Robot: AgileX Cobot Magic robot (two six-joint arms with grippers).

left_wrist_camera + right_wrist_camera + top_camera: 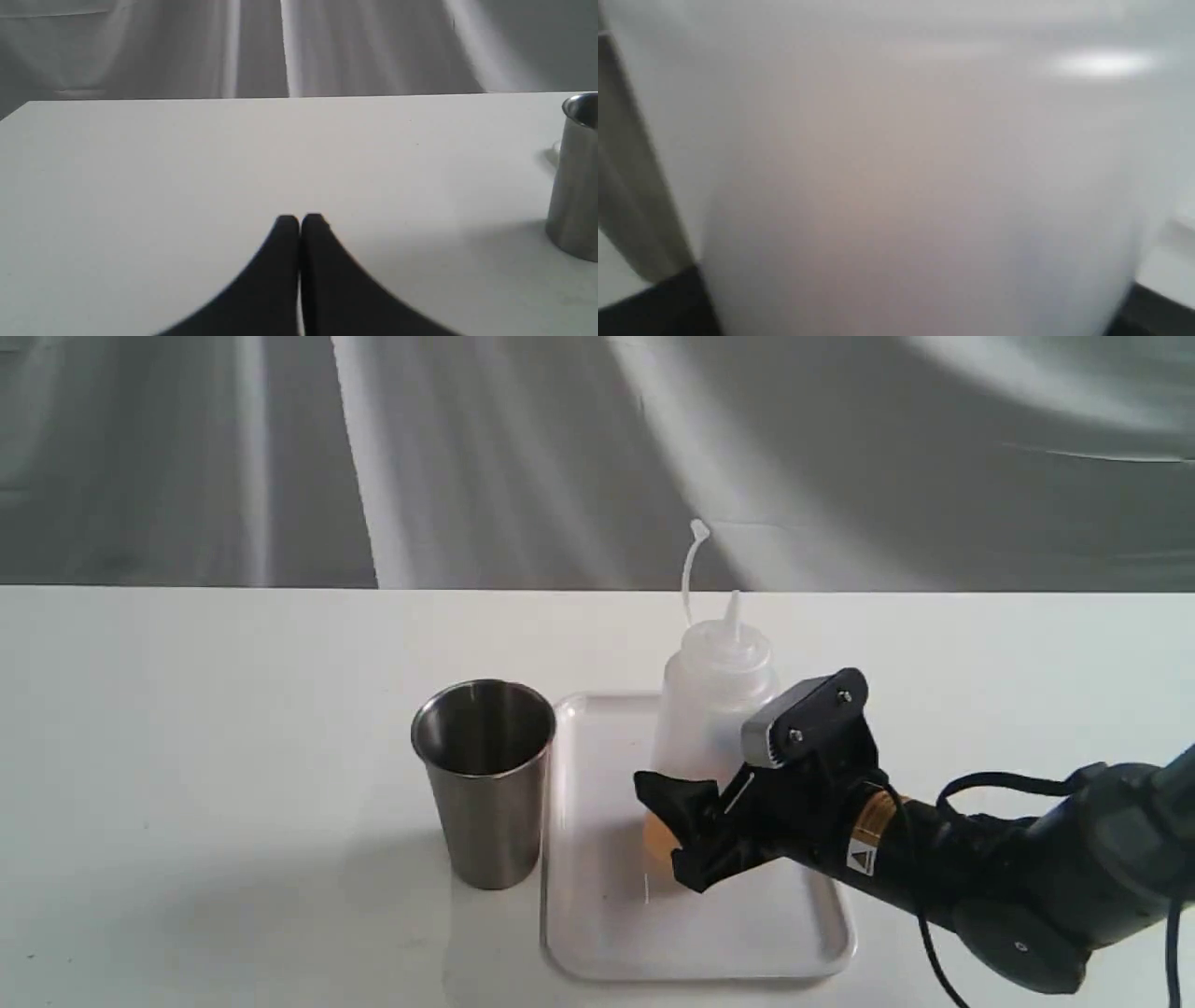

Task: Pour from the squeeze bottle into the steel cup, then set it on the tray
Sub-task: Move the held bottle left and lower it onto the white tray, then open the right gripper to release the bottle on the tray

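The squeeze bottle (714,705) is held upright just above the tray (607,915), its lower body between your right jaws, with the steel cup (485,775) just beyond their tips; your left jaws sit closed, empty, farther off.

1 squeeze bottle (714,709), 1 steel cup (485,784), 1 tray (597,919), 1 table (187,756), 1 left end effector (299,219), 1 right end effector (665,833)

The squeeze bottle (714,709) is held just above the tray (597,915); steel cup (485,784) just left.
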